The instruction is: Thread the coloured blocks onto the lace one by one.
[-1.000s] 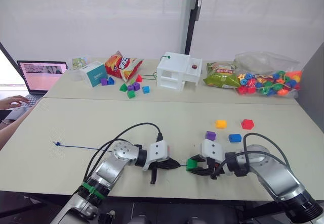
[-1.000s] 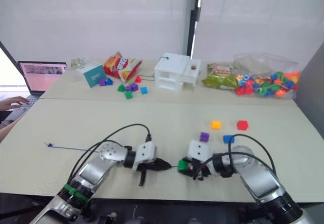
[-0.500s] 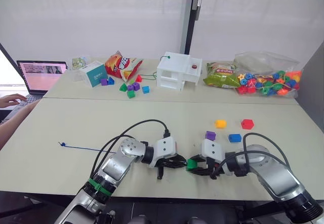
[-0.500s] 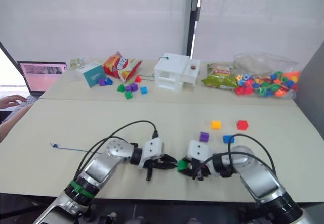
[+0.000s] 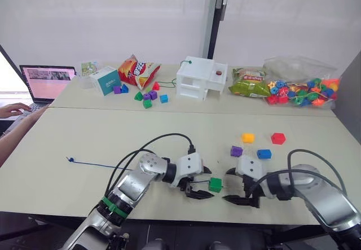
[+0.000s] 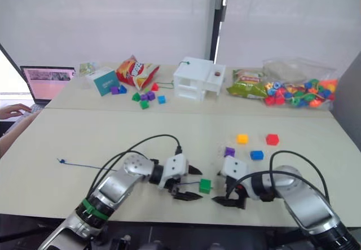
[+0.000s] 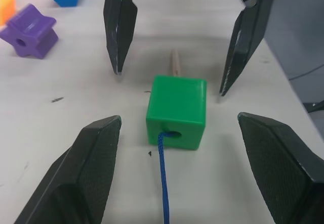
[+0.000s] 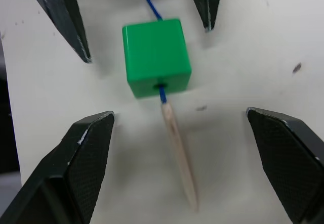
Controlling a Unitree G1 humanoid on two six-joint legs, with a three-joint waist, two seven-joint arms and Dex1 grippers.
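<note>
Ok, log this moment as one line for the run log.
green block: on lace, tip out far side | left tool: open | right tool: open | purple, blue, yellow, red: unthreaded

The near desk [image 5: 84,143] carries a green block [image 5: 215,184] threaded on the blue lace [image 5: 93,164], whose pale tip [image 8: 179,155] pokes out the far side. Purple [image 5: 236,150], blue [image 5: 263,154], yellow [image 5: 247,138] and red [image 5: 277,138] blocks lie loose nearby. The far desk [image 5: 254,104] holds a laptop [image 5: 45,83], snack bags [image 5: 137,71], a white box [image 5: 201,80] and a bag of beads [image 5: 299,91].
</note>
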